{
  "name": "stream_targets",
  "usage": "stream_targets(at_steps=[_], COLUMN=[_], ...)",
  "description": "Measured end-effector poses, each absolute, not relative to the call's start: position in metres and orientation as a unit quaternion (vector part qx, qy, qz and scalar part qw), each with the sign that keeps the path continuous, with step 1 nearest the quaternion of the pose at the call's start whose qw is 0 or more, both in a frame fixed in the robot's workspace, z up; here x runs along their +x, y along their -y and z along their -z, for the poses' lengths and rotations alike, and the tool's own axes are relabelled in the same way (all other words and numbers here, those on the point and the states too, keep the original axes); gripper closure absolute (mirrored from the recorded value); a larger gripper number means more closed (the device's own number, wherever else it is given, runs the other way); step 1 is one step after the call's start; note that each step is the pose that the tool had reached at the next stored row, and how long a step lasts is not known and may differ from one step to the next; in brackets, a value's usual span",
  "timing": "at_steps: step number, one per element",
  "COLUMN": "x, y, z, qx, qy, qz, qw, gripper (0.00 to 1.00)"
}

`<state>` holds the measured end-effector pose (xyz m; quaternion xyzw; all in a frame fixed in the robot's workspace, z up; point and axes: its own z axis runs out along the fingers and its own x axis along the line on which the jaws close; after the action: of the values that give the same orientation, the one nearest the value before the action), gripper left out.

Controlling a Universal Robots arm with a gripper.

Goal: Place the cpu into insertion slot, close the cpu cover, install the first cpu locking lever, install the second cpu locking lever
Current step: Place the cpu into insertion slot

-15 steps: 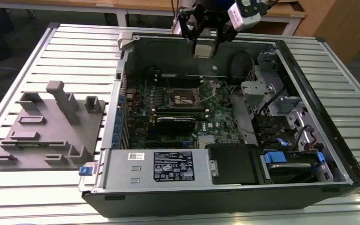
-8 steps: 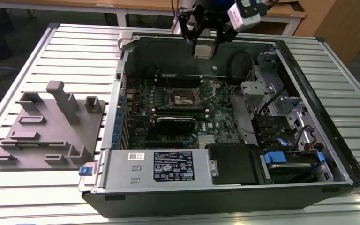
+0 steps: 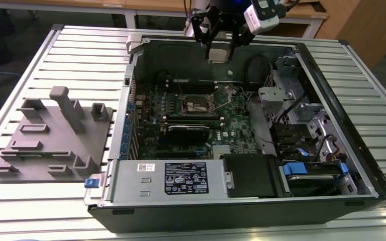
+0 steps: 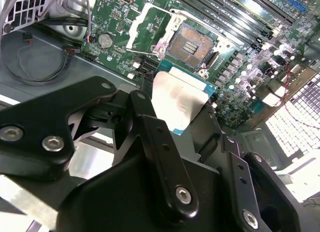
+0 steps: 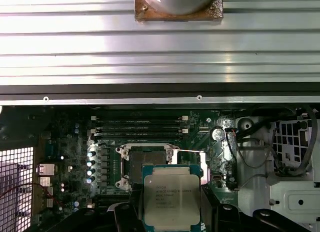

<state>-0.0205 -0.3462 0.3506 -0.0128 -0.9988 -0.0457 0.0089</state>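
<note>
The first step is in hand: the gripper pinches the cpu by its edges. It points straight down over the far wall of the open computer case. In the exterior view the bare insertion slot lies at about 7 o'clock from it, well apart. Seating it probably calls for squaring the chip over the socket and a gentle descent.

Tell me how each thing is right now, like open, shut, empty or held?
Black end effector: shut on the cpu.
Small flat square cpu with a silver-grey metal top: held in the air, not in the slot.
Small square dark insertion slot with a silvery rim: empty, uncovered.
Thin silvery square cpu cover frame: swung open.
Black metal computer case: side open.
</note>
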Motion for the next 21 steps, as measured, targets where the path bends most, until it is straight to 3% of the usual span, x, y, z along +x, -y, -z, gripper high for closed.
stream_targets(at_steps=[21], x=[-0.0205], y=[0.3462], z=[-0.3468], qx=[-0.013], qy=[0.999], qz=[0.046], qw=[0.009], gripper=[0.46])
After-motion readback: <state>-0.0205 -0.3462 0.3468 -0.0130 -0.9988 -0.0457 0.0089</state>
